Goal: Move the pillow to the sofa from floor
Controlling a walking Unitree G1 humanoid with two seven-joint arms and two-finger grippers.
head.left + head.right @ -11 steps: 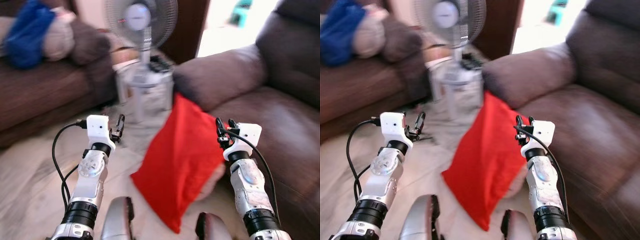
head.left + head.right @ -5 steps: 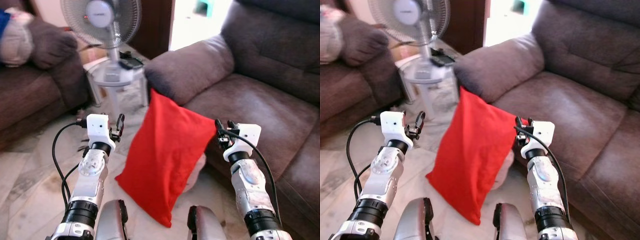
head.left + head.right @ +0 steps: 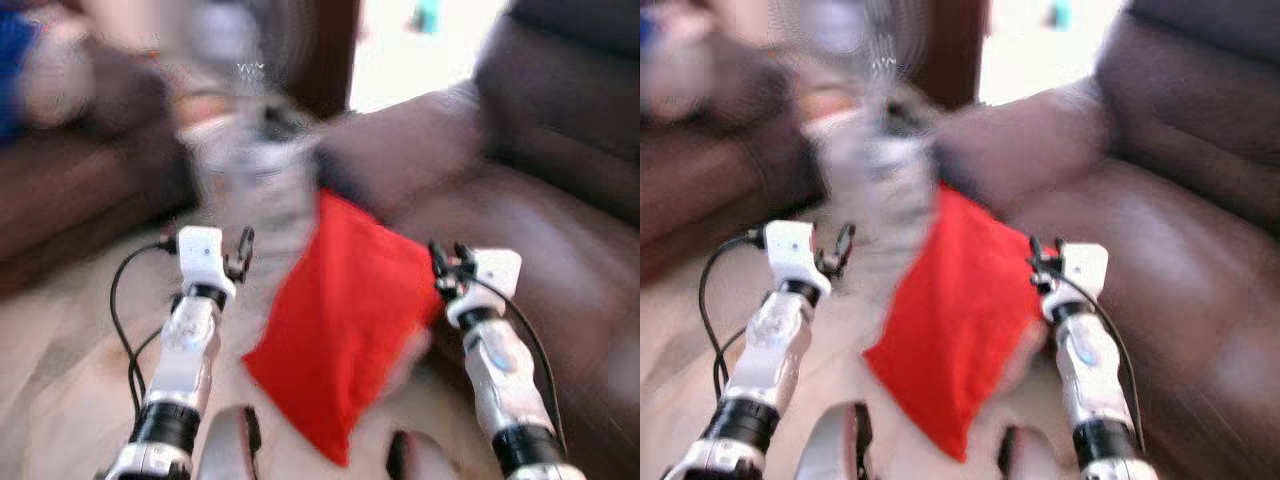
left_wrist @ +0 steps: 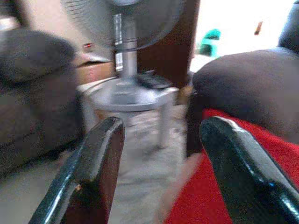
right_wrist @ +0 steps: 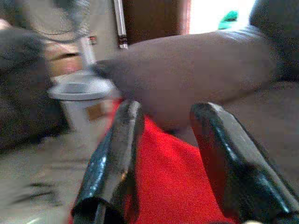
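Both end effectors are spread wide and empty, left end effector (image 3: 241,253) and right end effector (image 3: 446,262) flanking the red fabric pillow (image 3: 345,318); it leans on the brown leather sofa (image 3: 560,250), presumably awaiting a two-sided lift.

Both end effectors (image 3: 243,252) (image 3: 446,262) raised, fingers apart.

place: home living room | cues: brown sofa (image 3: 560,240), second couch (image 3: 70,190), pedestal fan (image 4: 126,28)

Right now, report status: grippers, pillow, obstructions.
Both grippers open, left gripper and right gripper flanking the red pillow, not gripping. Pillow leans against brown sofa. Fan stand behind; view blurred.
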